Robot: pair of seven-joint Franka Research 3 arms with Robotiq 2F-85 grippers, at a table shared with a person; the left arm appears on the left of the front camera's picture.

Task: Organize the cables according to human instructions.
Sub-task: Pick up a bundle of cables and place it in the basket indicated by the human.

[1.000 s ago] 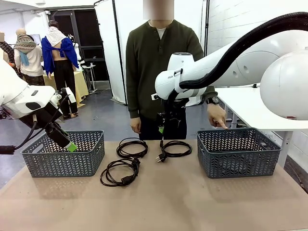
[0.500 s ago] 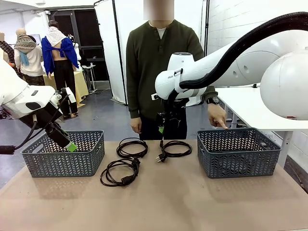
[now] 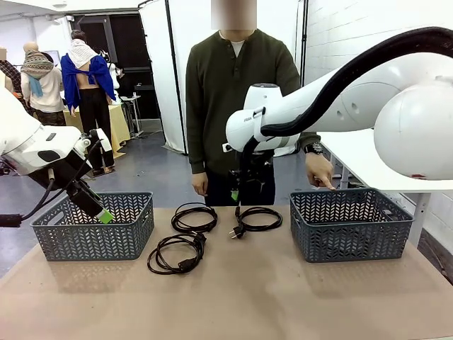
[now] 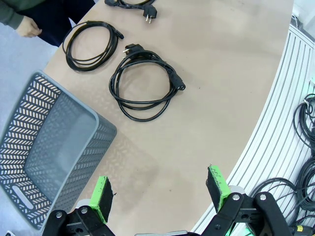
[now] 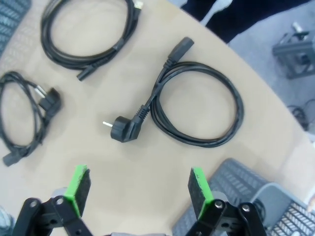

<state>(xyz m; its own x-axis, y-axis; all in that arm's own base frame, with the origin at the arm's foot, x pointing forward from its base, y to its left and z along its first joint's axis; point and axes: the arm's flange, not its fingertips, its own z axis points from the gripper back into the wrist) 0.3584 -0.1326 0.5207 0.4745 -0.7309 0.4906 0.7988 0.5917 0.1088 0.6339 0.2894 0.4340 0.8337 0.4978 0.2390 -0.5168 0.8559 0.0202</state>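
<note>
Three cables (image 3: 195, 228) lie loose on the table (image 3: 248, 304), none sorted yet, I judge. My right jaws hang open, empty, just short of one coil (image 5: 153, 105); my left jaws, open too, hover beside the empty basket (image 4: 96, 147).

Probably robotics lab: white partition screen (image 3: 187, 35), painted brick wall (image 3: 340, 25), robot arm (image 3: 333, 106) at table (image 3: 283, 297).
</note>
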